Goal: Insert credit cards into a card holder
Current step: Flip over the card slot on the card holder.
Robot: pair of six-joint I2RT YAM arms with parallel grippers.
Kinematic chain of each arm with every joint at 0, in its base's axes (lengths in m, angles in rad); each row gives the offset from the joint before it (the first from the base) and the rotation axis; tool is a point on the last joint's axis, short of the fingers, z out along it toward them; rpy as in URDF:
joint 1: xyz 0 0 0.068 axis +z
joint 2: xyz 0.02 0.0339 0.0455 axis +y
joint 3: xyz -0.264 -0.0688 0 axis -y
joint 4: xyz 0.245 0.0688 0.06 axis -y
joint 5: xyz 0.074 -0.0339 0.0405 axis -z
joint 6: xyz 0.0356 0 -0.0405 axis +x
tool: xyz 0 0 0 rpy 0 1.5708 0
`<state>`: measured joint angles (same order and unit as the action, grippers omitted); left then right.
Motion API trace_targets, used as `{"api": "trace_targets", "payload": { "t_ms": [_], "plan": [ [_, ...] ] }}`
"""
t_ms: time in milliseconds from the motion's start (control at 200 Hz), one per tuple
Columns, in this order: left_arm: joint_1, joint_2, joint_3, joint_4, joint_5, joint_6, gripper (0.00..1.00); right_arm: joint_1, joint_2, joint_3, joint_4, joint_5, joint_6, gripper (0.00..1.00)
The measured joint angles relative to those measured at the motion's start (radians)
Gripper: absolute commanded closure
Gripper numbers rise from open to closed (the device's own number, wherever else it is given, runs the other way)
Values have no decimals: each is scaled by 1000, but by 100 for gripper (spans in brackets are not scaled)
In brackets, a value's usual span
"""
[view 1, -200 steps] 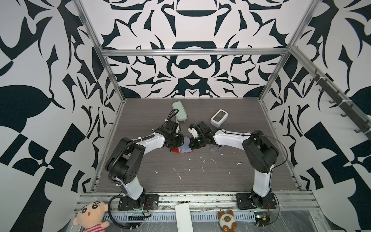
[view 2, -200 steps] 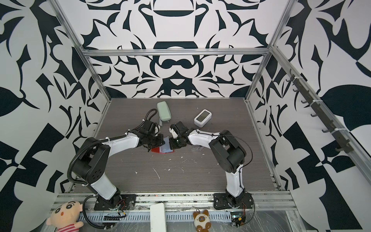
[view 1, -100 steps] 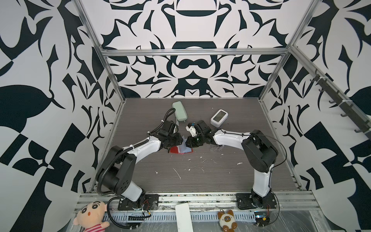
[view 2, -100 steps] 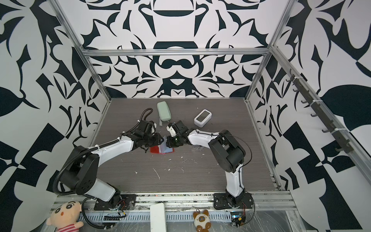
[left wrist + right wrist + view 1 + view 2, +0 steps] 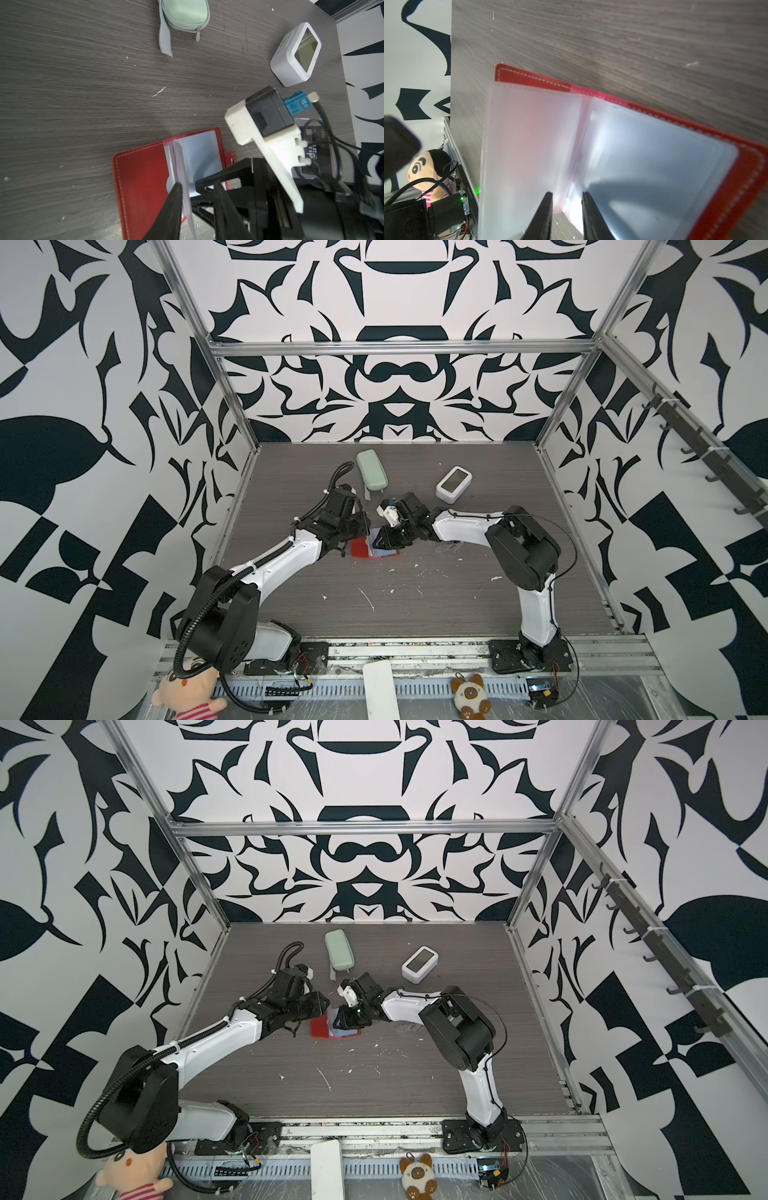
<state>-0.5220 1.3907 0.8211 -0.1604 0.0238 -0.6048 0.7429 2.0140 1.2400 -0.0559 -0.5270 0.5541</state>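
The red card holder (image 5: 360,548) (image 5: 320,1028) lies open on the table, its clear sleeve pages up. In the left wrist view one sleeve page (image 5: 180,158) stands upright between the fingers of my left gripper (image 5: 197,185), close to one finger, and the jaws are open. My right gripper (image 5: 566,194) comes from the opposite side, open, over the pages' lower edge, with table showing in its gap. A bluish card (image 5: 654,158) sits in the flat sleeve. A black VIP credit card (image 5: 312,150) stands in a clear acrylic stand (image 5: 446,546) under the right arm.
A mint-green case (image 5: 371,470) and a white box with a screen (image 5: 454,484) lie behind the grippers. White scraps (image 5: 368,599) litter the table in front. Two plush toys (image 5: 187,693) (image 5: 469,695) sit past the front rail.
Both grippers have gone from shut to open at the card holder. The left arm has stretched out lower and its elbow has swung left; the right arm has shifted a little left.
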Motion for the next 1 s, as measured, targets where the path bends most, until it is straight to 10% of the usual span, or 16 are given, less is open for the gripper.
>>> {"api": "trace_targets", "payload": {
  "t_ms": [1000],
  "plan": [
    [0,222,28,-128,-91,3,77,16,-17,34,-53,106,-10,65]
  ]
}}
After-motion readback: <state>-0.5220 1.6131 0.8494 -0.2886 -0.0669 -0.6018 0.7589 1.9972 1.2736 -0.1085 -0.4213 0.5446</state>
